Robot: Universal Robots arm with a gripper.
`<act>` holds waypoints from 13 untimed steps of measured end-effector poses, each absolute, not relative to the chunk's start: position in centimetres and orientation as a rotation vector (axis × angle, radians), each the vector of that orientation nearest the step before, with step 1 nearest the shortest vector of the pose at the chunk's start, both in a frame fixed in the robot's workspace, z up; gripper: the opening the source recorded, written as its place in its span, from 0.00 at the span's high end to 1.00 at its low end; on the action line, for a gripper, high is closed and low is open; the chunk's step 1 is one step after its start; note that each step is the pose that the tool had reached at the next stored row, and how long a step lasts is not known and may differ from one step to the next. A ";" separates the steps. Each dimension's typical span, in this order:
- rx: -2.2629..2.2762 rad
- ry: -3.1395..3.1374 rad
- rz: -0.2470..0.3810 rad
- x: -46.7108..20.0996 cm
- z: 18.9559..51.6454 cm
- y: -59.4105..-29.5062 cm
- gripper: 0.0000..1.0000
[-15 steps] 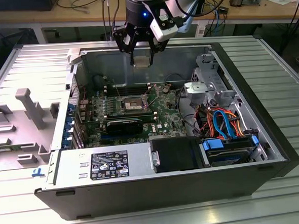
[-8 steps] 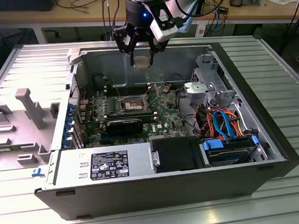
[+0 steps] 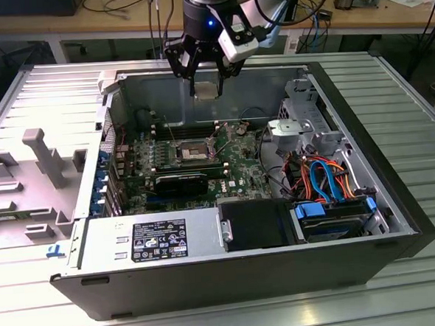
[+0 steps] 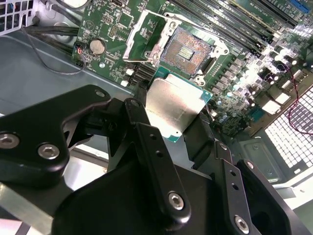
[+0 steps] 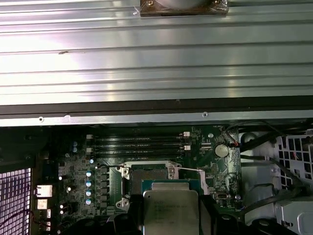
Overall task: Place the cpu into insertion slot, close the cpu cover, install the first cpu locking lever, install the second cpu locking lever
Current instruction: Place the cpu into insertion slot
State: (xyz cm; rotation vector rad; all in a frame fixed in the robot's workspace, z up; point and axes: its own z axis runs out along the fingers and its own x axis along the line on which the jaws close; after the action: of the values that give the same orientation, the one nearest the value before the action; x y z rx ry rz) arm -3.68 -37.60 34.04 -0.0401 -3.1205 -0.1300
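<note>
My gripper [image 3: 205,84] hangs above the open computer case, shut on the cpu [image 3: 206,90], a flat silver-topped square chip. In the second wrist view the cpu [image 4: 178,104] sits clamped between the black fingers [image 4: 142,122], a short way off the insertion slot [image 4: 189,49]. The slot's dark, tan-tinged centre lies bare. The cpu cover [image 4: 143,35] stands swung open beside it. In the first wrist view the cpu [image 5: 171,208] hides part of the insertion slot [image 5: 146,172]. On the green board the insertion slot [image 3: 191,148] lies below and in front of the gripper.
Long black memory sticks [image 5: 139,142] run beside the socket. A black card [image 3: 182,184], a power supply [image 3: 152,237] and a drive bay with blue and orange cables [image 3: 325,178] fill the case front. A grey plastic shroud [image 3: 33,167] lies outside, at the exterior view's left.
</note>
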 end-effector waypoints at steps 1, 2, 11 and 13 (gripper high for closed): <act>-0.040 -3.120 -0.130 -3.7 34.0 -37.6 0.46; -0.040 -3.121 -0.130 -3.7 34.0 -37.6 0.46; -0.040 -3.121 -0.130 -3.7 33.9 -37.6 0.46; -0.040 -3.121 -0.130 -3.7 33.8 -37.6 0.46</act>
State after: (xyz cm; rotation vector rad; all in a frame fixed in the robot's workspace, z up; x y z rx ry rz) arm -3.68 -37.61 33.81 -0.0401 -3.1205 -0.1300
